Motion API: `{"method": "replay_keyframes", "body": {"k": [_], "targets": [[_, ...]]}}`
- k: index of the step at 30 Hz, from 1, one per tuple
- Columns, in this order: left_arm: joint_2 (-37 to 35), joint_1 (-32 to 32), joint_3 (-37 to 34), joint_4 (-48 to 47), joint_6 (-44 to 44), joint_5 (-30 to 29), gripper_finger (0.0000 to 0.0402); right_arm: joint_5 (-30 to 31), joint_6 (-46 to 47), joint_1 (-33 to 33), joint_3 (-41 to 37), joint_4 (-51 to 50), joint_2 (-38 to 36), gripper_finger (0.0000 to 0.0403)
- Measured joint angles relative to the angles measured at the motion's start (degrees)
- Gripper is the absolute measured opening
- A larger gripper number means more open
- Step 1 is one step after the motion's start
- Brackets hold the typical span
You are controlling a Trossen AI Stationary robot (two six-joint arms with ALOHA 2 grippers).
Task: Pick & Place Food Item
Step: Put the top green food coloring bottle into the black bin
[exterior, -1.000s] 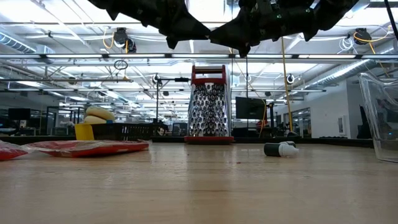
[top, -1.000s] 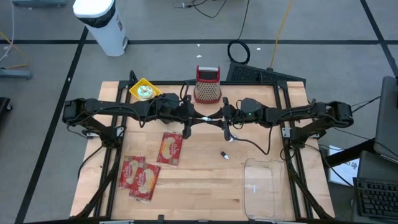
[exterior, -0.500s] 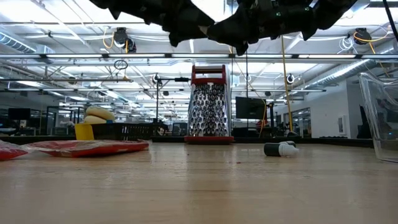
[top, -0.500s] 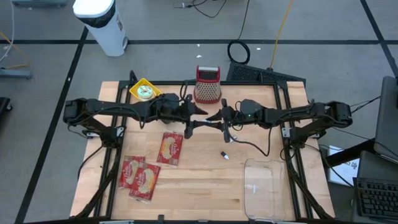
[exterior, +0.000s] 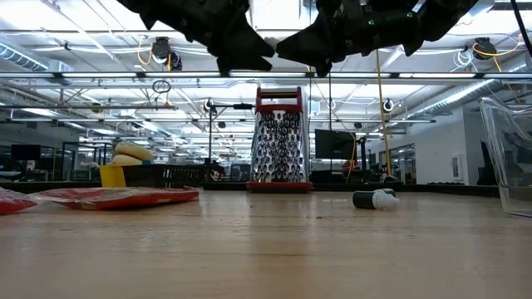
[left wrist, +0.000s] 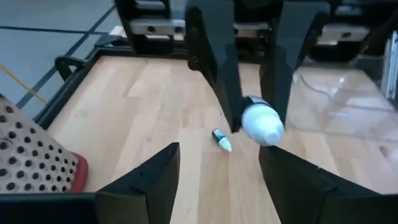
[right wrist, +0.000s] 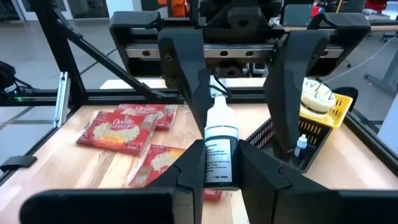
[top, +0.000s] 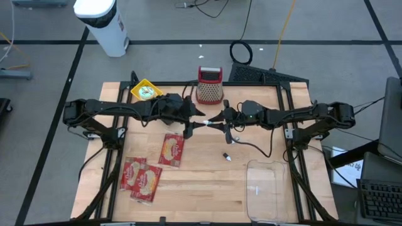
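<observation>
- Overhead, the two dark arms meet above the middle of the wooden tabletop (top: 207,182), the left gripper (top: 190,123) and the right gripper (top: 221,120) facing each other tip to tip.
- Between them sits a small white plastic squeeze bottle with a printed label (right wrist: 219,149); the right gripper's fingers (right wrist: 186,168) are clenched on its body, its nozzle pointing toward the left arm.
- The left gripper's fingers (left wrist: 152,180) stand released, spread to either side of the bottle's white rounded end (left wrist: 261,124) and apart from it.
- A small dark cap with a white tip (top: 227,157) lies on the bare wood below the grippers, near the clear plastic container (top: 268,188) at the right front.
- Three red snack packets lie at the left: one (top: 173,149) nearer the middle, two (top: 141,179) side by side, possibly overlapping.
- A metal box grater with a red handle (top: 210,85) stands upright at the far edge.
- Beside it, a yellow basket (top: 145,91) holds a pale round item.
</observation>
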Motion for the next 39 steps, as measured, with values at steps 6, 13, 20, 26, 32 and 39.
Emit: {"method": "replay_keyframes", "body": {"k": [6, 13, 20, 26, 32, 39], "targets": [[-0.1, 0.2, 0.0, 2.2, -0.2, 2.3, 0.0197, 0.0, -0.1, 0.0, 0.0, 0.2, -0.1, 0.007], [0.1, 0.0, 0.0, 2.7, -0.4, 4.7, 0.0189, -0.2, -0.2, 0.0, 0.0, 0.0, -0.1, 0.0065], [-0.1, -0.6, 0.1, 4.7, 0.8, 6.7, 0.0192, 0.1, -0.3, 0.0, 0.0, 0.0, -0.1, 0.0067], [-0.1, -0.6, 0.1, 5.6, 1.1, 6.6, 0.0187, 0.2, -0.9, 0.0, 0.0, 0.1, -0.1, 0.0068], [-0.1, -0.6, 0.1, 5.5, 1.3, 6.2, 0.0167, 0.2, -0.9, 0.0, 0.0, 0.1, -0.1, 0.0065], [-0.1, -0.5, 0.1, 5.4, 1.4, 6.0, 0.0086, 0.0, -0.9, 0.0, -0.1, 0.1, -0.1, 0.0069]]}}
